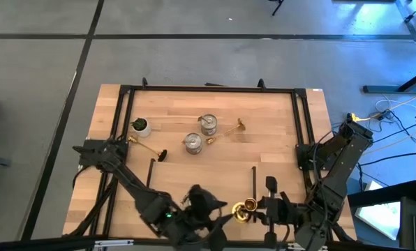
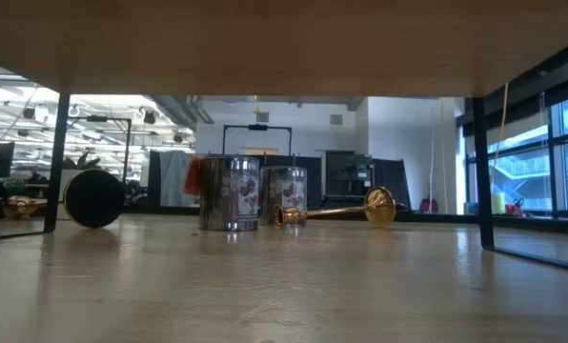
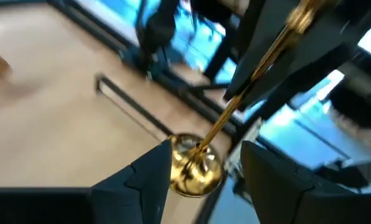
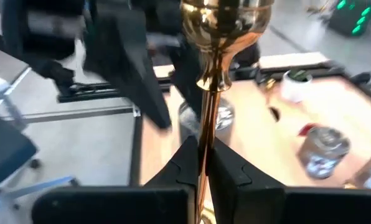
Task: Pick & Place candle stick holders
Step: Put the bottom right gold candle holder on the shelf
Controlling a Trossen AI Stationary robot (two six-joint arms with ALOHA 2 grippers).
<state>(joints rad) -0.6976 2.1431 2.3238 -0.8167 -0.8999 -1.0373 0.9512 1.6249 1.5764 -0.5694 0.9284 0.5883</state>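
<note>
Both grippers meet at one brass holder by the table's [image 1: 215,164] near edge.
The left gripper [image 3: 201,171] stands parted around the gold brass holder's [image 4: 221,37] round end; the right gripper [image 4: 201,163] pinches its slim, shiny stem.

2 squat silver holders [image 1: 200,134] stood mid-table, 2 gold holders [image 1: 229,130] lay on their sides nearby, and 1 gold holder [image 1: 244,209] was at the near edge.

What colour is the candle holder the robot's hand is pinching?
Shiny gold candle holder, clearest in the right wrist view.
</note>
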